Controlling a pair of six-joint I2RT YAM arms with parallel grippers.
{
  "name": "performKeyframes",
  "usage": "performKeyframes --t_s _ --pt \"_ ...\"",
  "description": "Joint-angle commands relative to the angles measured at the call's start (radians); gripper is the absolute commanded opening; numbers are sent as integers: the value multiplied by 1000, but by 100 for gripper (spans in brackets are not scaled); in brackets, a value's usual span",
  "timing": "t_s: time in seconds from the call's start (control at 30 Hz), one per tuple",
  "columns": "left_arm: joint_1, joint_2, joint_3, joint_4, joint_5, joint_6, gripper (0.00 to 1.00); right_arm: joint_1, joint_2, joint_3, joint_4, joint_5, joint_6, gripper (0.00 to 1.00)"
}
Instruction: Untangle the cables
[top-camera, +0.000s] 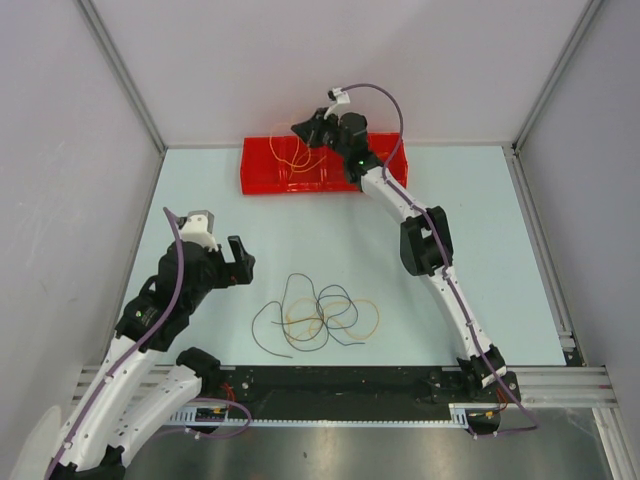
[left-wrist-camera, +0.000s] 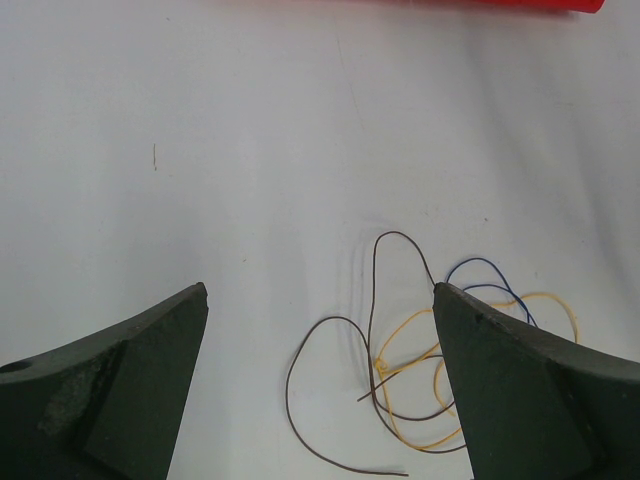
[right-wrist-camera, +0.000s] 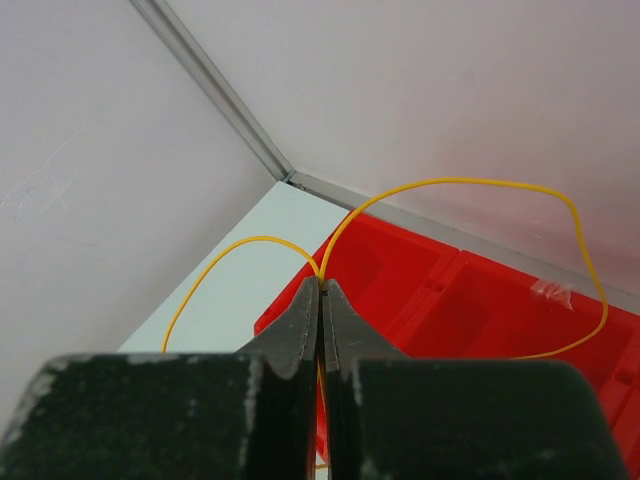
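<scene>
The left hand (top-camera: 238, 262) hung over the left part of the counter (top-camera: 510, 260), its fingers spread wide with nothing between them, just left of the cables (top-camera: 318, 318). Those lay in a loose tangle on the counter, near its front middle. A dark brown one looped out farthest to the left, and a blue one and a yellow-orange one crossed each other further right (which strand passed over which could not be told from these views). Well behind them, against the back wall, sat a red tray (top-camera: 270, 175). Above the tray the right hand (right-wrist-camera: 322, 282) was pressed together, pinching a yellow cable (right-wrist-camera: 460, 181) right at its fingertips. The wire arched away from the pinch in a small loop on one side and a larger one on the other, over the tray's compartments and well apart from the tangle on the counter.
</scene>
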Motion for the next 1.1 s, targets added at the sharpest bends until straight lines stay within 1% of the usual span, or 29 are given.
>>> performKeyframes --t_s 0.0,0.07,0.2,0.4,0.7,0.73,0.8,0.83,0.9,0.93,1.07 --pt "8 0 -2 24 -4 13 100 -4 22 16 84 59 -23 0" --pt "9 0 -2 26 -4 14 100 -1 30 16 98 79 -35 0" --pt "9 2 -2 23 -4 13 100 22 45 7 136 154 -123 0" --pt "9 0 -2 23 -9 13 100 23 96 28 168 238 -150 0" --pt "9 2 -2 23 -4 13 100 20 92 13 181 266 -170 3" --pt "9 0 -2 23 -4 13 100 20 87 7 182 268 -173 13" --pt "9 -1 -4 23 -6 13 100 22 63 -33 191 281 -176 29" --pt "9 -4 -4 21 -4 11 100 23 52 -51 204 281 -175 42" --pt "9 -6 -5 23 -4 13 100 23 23 -86 216 288 -176 47" --pt "9 -6 -4 24 -4 13 100 23 15 -93 214 291 -181 52" --pt "8 -3 -4 23 -6 13 100 20 -28 -125 193 314 -186 55"
